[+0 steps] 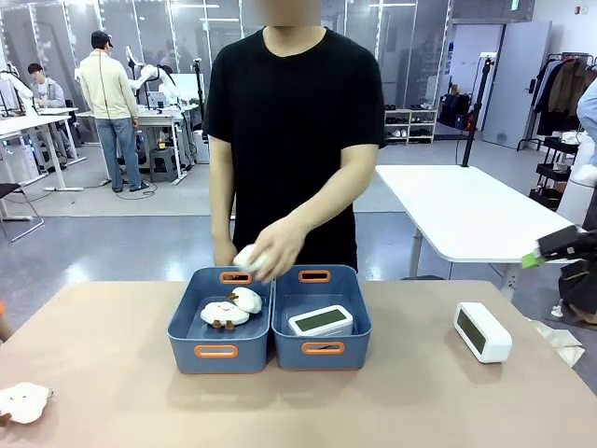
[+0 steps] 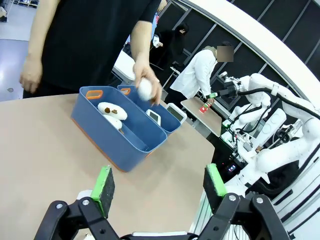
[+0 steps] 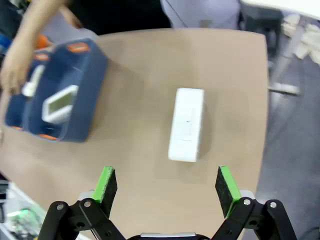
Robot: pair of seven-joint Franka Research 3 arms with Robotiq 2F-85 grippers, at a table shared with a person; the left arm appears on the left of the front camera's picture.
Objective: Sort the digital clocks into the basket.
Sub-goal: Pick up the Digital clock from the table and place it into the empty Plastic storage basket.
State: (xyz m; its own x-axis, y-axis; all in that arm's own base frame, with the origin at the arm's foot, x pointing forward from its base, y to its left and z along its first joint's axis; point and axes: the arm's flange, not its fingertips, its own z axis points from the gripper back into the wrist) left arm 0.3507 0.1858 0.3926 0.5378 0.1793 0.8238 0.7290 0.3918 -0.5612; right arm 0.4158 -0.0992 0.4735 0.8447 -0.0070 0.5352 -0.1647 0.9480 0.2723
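Clock one (image 1: 321, 321) is sitting in basket (image 1: 351, 356), clock two (image 1: 482, 332) is waiting outside; I am seeing left gripper (image 2: 159, 183) and right gripper (image 3: 166, 185) gaping empty.

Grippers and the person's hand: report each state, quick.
Left gripper: open, empty.
Right gripper: open, empty.
Person's reaching hand: holding a plush.

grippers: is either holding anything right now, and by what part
Neither. The left gripper and right gripper are open and empty. Only the person's hand holds something: a white plush toy, clasped from above around its top.
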